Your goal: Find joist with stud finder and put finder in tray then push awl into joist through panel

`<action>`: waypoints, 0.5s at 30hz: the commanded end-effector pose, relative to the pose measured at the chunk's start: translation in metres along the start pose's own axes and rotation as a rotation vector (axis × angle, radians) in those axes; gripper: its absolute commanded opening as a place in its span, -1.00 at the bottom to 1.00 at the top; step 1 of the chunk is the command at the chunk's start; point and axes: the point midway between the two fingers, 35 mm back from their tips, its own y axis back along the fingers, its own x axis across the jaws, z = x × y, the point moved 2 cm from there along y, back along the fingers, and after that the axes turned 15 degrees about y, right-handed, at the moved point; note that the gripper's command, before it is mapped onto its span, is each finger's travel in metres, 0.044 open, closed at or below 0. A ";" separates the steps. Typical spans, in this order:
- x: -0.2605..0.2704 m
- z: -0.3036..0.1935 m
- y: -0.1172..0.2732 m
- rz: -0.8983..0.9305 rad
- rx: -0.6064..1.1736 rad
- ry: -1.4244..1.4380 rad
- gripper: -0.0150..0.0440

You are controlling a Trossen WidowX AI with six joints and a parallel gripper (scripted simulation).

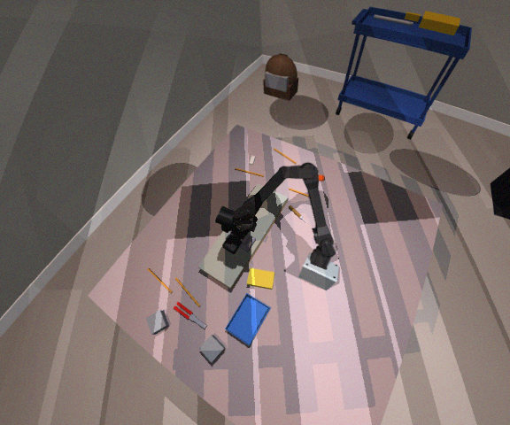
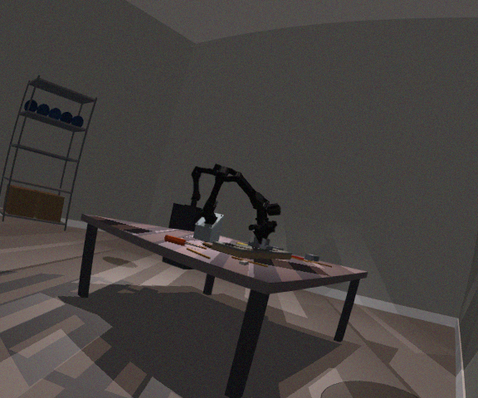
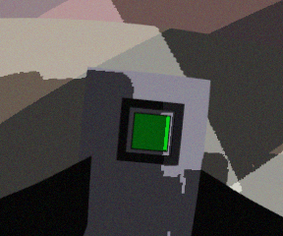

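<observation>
My gripper [image 1: 239, 241] [image 2: 262, 240] [image 3: 141, 164] is shut on the grey stud finder [image 3: 197, 123] [image 2: 261, 244], low over the panel. The square window on the stud finder is lit green in the wrist view. Whether its underside touches the panel cannot be told. The pale floor panel [image 1: 225, 269] [image 2: 273, 254] [image 3: 33, 46] lies on the table, with the gripper above its middle part. No joist shows. The awl [image 1: 295, 212], with a brown handle and thin metal tip, lies beside the panel, on the arm base's side. The blue tray [image 1: 248, 320] is empty, past the panel's near end.
A yellow block [image 1: 260, 278] lies between panel and tray. Red-handled pliers [image 1: 190, 314] and two grey blocks [image 1: 158, 321] [image 1: 212, 349] lie left of the tray. Several orange sticks lie around. An orange-handled tool [image 1: 320, 177] [image 2: 174, 240] and a white piece [image 1: 251, 159] lie beyond the panel's far end.
</observation>
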 end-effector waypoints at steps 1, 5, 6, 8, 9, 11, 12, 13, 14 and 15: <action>0.018 0.004 0.000 0.005 0.001 -0.001 -0.49; 0.033 0.008 0.000 0.005 0.000 -0.002 -0.49; 0.036 0.009 0.000 0.006 0.000 -0.002 -0.49; 0.044 0.011 0.000 0.006 0.000 -0.002 -0.49; 0.048 0.012 0.000 0.006 0.000 -0.002 -0.49; 0.055 0.014 0.000 0.007 -0.001 -0.003 -0.49; 0.059 0.015 0.001 0.007 -0.001 -0.003 -0.49; 0.062 0.016 0.001 0.007 -0.001 -0.003 -0.49; 0.066 0.018 0.001 0.007 -0.001 -0.003 -0.49; 0.070 0.019 0.001 0.007 -0.001 -0.003 -0.49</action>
